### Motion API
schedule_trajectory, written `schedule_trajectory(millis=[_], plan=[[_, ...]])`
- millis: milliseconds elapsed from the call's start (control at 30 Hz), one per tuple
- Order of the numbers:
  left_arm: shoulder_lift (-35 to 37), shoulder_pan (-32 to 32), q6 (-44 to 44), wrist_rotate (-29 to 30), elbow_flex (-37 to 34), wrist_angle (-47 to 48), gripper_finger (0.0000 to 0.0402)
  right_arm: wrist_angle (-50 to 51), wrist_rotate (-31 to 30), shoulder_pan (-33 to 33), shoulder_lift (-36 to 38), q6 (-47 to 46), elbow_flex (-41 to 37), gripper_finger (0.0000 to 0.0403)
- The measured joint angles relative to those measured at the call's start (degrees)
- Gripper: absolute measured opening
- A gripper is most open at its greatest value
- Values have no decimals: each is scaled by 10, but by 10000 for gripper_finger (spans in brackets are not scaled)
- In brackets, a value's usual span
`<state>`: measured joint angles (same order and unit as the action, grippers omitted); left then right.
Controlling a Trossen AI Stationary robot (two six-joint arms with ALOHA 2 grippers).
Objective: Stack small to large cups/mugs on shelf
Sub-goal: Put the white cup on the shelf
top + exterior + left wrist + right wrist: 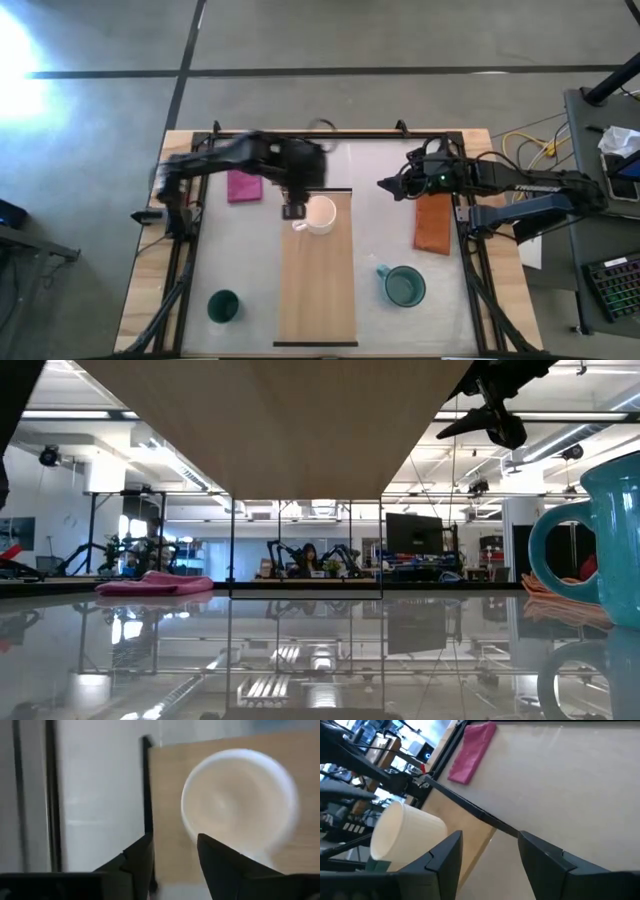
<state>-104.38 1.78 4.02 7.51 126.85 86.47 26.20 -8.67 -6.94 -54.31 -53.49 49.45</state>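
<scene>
The cream-white mug (321,214) stands upright on the far end of the light-wood shelf (318,290), with its handle (300,226) toward the left. My left gripper (293,209) is open just left of the mug. In the left wrist view its fingers (175,854) hover over the shelf's edge beside the mug (237,800); I see no touch. My right gripper (384,185) is open in the air right of the shelf's far end and faces the mug (405,836). The teal mug (404,286) stands on the table right of the shelf, the dark green cup (223,306) left of it.
A pink folded cloth (244,186) lies far left of the shelf, under the left arm. An orange cloth (433,222) lies at the table's right side. The low view sees the shelf (300,420) from below, with the teal mug (600,525) close on the right.
</scene>
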Motion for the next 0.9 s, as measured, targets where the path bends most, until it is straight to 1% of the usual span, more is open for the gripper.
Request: schedule_trajectory(millis=[33,100,200,267,333,400,433,467,567,633,700,800,900], plan=[[19,-4,-42,2,-5,8,140,-5,3,-6,-1,0,0,185],[50,-20,-115,6,-17,20,139,-20,32,-26,-9,9,0,184],[87,-58,-211,26,-47,20,124,-59,105,-66,-38,26,1,175],[105,-86,-270,36,-69,19,101,-93,153,-86,-65,35,1,158],[123,-110,-313,38,-93,3,66,-130,197,-98,-91,39,1,136],[132,-133,-342,38,-115,-20,27,-153,229,-102,-118,40,8,110],[135,-142,-354,36,-126,-35,14,-158,239,-102,-132,40,14,96],[136,-152,-366,33,-138,-49,8,-158,241,-98,-144,40,22,82],[137,-178,-399,25,-162,-80,10,-166,235,-84,-184,52,50,42],[137,-196,-413,25,-177,-101,10,-165,219,-74,-212,66,75,21],[132,-212,-426,25,-190,-114,10,-165,203,-71,-236,76,103,12],[121,-230,-428,35,-215,-139,10,-159,190,-70,-269,95,151,9],[111,-233,-445,59,-240,-165,10,-117,188,-67,-296,113,194,9]])
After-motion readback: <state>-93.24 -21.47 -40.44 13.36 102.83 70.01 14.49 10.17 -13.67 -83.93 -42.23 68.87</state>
